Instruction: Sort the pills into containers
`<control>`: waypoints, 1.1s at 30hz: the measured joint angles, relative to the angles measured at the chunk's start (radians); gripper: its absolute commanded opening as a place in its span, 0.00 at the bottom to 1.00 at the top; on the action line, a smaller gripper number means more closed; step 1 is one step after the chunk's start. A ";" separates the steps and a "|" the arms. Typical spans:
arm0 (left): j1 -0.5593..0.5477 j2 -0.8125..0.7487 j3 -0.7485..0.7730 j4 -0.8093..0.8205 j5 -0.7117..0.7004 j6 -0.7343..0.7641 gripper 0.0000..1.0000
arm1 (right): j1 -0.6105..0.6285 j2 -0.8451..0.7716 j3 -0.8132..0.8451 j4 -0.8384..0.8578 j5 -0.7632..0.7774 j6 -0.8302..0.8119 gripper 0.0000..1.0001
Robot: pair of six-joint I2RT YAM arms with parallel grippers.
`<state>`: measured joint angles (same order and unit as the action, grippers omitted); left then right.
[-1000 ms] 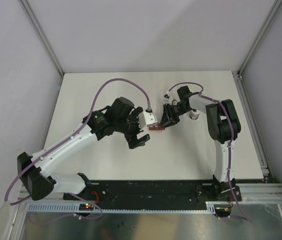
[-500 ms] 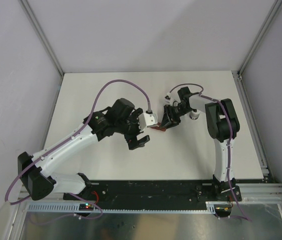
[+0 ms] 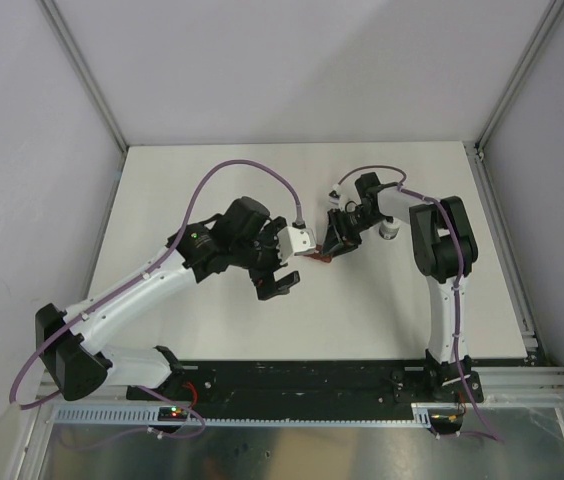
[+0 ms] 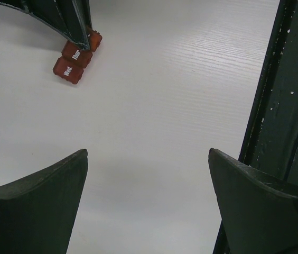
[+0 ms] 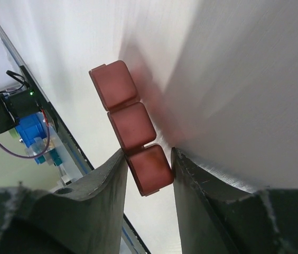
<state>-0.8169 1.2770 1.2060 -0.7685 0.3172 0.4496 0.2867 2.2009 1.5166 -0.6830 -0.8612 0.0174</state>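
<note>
**A:** Pill box (image 5: pixel 133 127): where is it now?

**B:** Clamped by its end compartment in the right tool (image 5: pixel 149 156). A second ago it was already held in that tool. Since then the tool has hardly moved.

**A:** Meaning what for the sorting?

**B:** I'd judge the box is being steadied or repositioned first. All three lids look closed and no pill shows.

**A:** Which way does it point?

**B:** Its long axis runs straight out from the right tool. The two free compartments lead toward the left tool (image 4: pixel 148 159), which hovers near, spread wide and empty.
</note>
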 measured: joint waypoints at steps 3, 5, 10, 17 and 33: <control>-0.001 0.000 0.000 0.000 0.000 0.001 0.98 | 0.000 0.000 0.004 -0.009 0.002 -0.013 0.43; -0.001 0.000 0.000 0.000 0.000 0.003 0.98 | 0.000 0.000 0.010 -0.016 0.008 -0.021 0.43; -0.003 0.000 0.000 0.000 0.000 0.004 0.98 | -0.002 0.001 0.031 -0.036 0.020 -0.041 0.45; -0.008 0.001 0.000 0.000 0.000 0.004 0.98 | -0.003 0.003 0.056 -0.055 0.043 -0.061 0.48; -0.013 0.006 0.000 0.000 0.000 0.004 0.98 | -0.003 0.006 0.083 -0.074 0.095 -0.082 0.50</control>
<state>-0.8299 1.2827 1.2060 -0.7685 0.3172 0.4538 0.2836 2.2074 1.5997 -0.7574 -0.7658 -0.0650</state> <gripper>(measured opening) 0.985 0.496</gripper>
